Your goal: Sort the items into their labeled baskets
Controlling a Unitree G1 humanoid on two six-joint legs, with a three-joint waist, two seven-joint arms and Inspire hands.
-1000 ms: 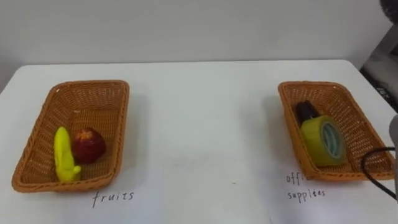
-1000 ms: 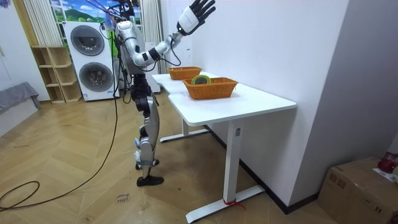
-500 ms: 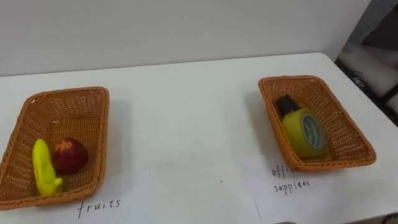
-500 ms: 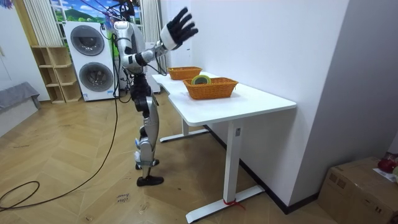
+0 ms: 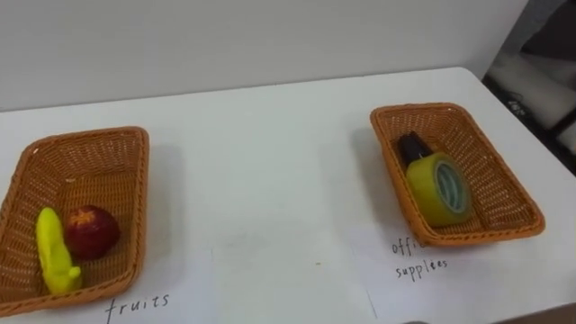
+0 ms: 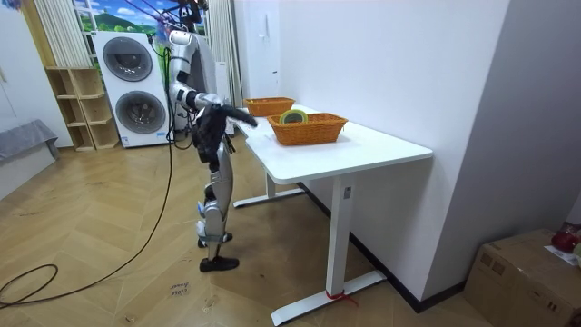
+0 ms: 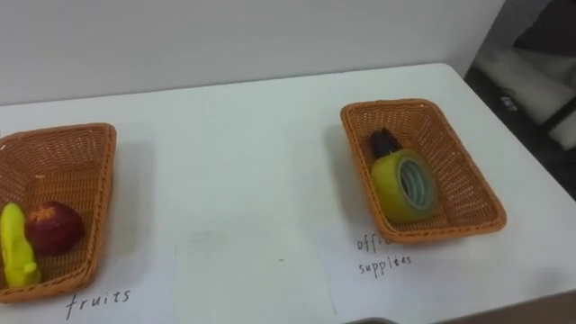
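Right hand (image 6: 243, 115) is hanging at table (image 5: 270, 162) edge, open and empty. Forward-left of it, banana (image 5: 52, 256) and apple (image 5: 90, 232) are lying in fruit basket (image 5: 132, 180); forward-right, tape roll (image 5: 438, 187) and dark object (image 5: 413, 147) in supplies basket (image 5: 506, 191): sorted by kind, 2 each.

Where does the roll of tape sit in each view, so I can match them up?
Left eye view: the roll of tape is right of centre, inside the right-hand basket.
Right eye view: roll of tape in the same basket, a little closer to the middle.
Room view: roll of tape rising above the nearer basket, picture centre.
Shared landmark: that basket.
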